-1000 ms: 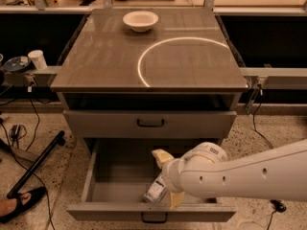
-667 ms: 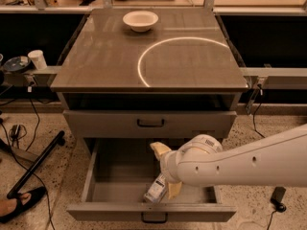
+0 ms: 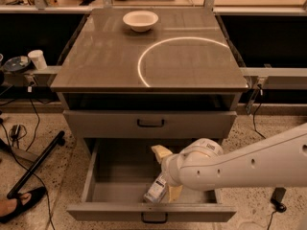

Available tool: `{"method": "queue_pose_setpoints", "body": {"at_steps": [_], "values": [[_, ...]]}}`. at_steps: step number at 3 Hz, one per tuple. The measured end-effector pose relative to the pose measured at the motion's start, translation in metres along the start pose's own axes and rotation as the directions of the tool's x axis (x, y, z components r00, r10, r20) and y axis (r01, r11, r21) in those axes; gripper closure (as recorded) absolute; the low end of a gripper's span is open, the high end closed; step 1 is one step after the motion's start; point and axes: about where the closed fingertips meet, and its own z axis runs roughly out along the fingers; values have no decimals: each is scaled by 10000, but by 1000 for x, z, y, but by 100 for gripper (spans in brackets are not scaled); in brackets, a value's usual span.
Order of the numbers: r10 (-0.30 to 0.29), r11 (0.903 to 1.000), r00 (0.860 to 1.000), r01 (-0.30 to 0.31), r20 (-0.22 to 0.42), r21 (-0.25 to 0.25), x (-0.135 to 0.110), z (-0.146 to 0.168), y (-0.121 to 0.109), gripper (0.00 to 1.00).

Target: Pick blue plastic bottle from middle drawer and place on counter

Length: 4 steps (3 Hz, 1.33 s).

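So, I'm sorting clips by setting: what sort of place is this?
Probably a robot lab: cables trail over the speckled floor, a lone drawer cabinet stands on it, and the gripper reaches into the open drawer beside a bottle.

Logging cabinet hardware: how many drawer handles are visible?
2. Upper handle: on the closed drawer under the counter. Lower handle: on the open middle drawer's front; the gripper is inside it, by the blue plastic bottle. More may be hidden below.
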Motion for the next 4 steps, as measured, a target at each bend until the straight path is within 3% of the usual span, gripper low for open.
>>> {"method": "queue_pose_setpoints", "body": {"at_steps": [2, 4], "values": [[234, 9997, 9996, -233, 142, -106, 1, 7, 11, 0], [64, 9995, 9986, -80, 534, 296, 7, 34, -10, 0]]}}
